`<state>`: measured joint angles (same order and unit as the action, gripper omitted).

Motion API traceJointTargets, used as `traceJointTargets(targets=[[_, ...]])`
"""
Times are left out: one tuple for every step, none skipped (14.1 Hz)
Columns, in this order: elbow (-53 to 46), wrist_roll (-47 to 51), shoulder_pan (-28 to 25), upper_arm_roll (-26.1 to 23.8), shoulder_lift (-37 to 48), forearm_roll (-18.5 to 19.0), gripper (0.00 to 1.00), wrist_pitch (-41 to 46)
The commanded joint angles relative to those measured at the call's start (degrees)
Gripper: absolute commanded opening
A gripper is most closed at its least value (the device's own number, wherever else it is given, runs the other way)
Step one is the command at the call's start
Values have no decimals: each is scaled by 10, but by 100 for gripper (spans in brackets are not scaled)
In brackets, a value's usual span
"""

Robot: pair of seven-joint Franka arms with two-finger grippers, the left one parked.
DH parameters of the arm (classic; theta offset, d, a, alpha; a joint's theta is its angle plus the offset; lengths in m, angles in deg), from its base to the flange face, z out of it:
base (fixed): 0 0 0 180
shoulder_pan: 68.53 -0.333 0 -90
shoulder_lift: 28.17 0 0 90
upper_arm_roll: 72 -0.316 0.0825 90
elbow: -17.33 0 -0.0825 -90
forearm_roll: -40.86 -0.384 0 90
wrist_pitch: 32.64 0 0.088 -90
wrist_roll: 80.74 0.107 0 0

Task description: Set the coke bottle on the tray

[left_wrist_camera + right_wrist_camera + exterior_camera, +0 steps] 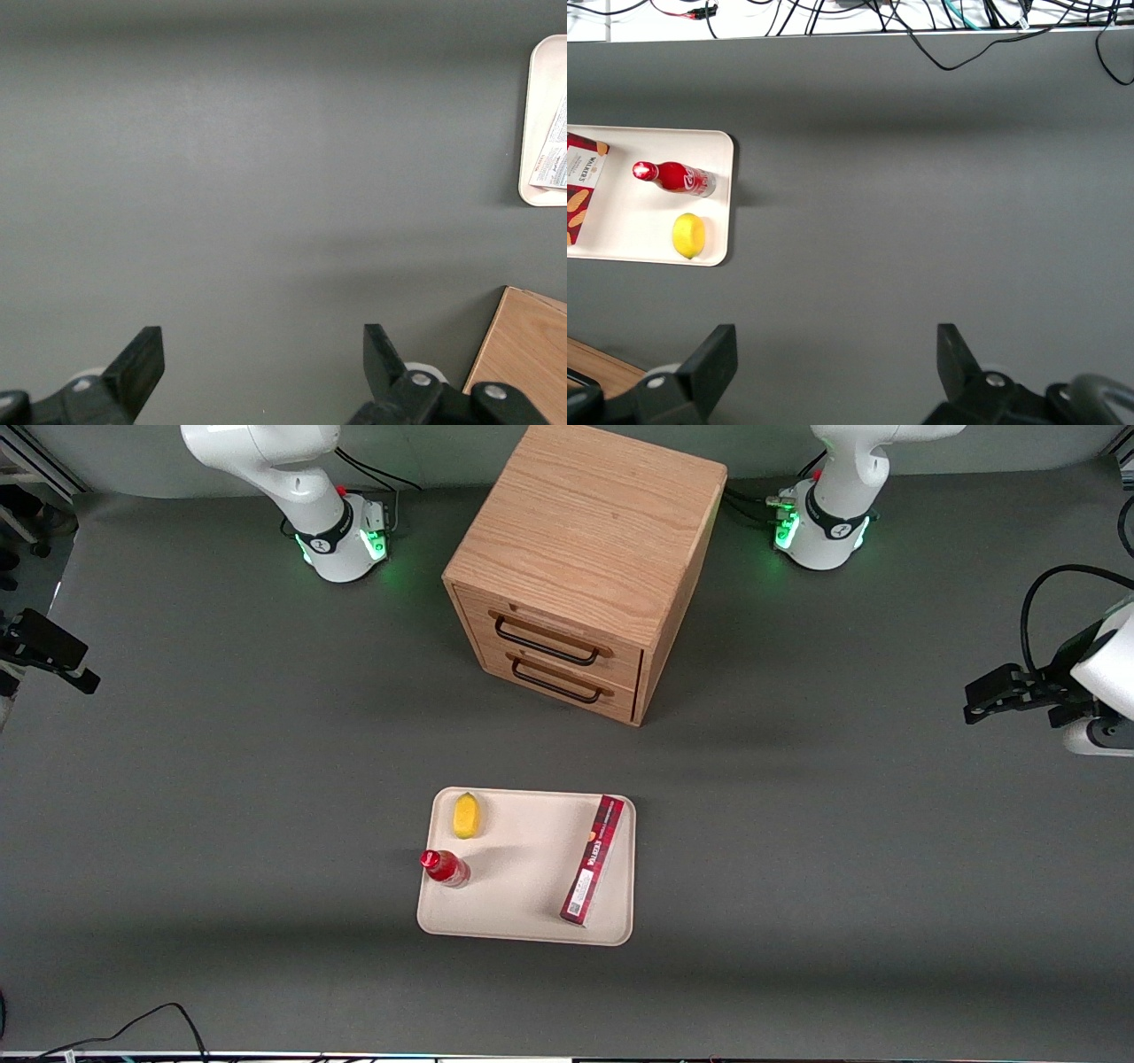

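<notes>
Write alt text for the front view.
A coke bottle stands on a cream tray beside a lemon and a long red box. The open right pincer hangs at the working arm's end, away from the tray.

White arms w/ black collars and green base lights; the claw (pixel 833 372) is black plastic (silver screws).
</notes>
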<state>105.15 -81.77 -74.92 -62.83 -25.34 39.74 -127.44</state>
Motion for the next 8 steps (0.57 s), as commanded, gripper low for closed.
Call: traceJointTargets(targets=[[-6,0,1,-2,-5,6,100,1],[-6,0,0,-2,-6,6,100,1],[-6,0,-4,-1,-6,6,100,1],[-6,0,-6,4,-6,6,100,1],[-5,0,-13,8,-6,6,100,1],[-5,0,-19,11,-6,6,100,1],[-6,0,-19,15,-11,6,100,1],[-6,0,-19,16,-13,4,100,1]])
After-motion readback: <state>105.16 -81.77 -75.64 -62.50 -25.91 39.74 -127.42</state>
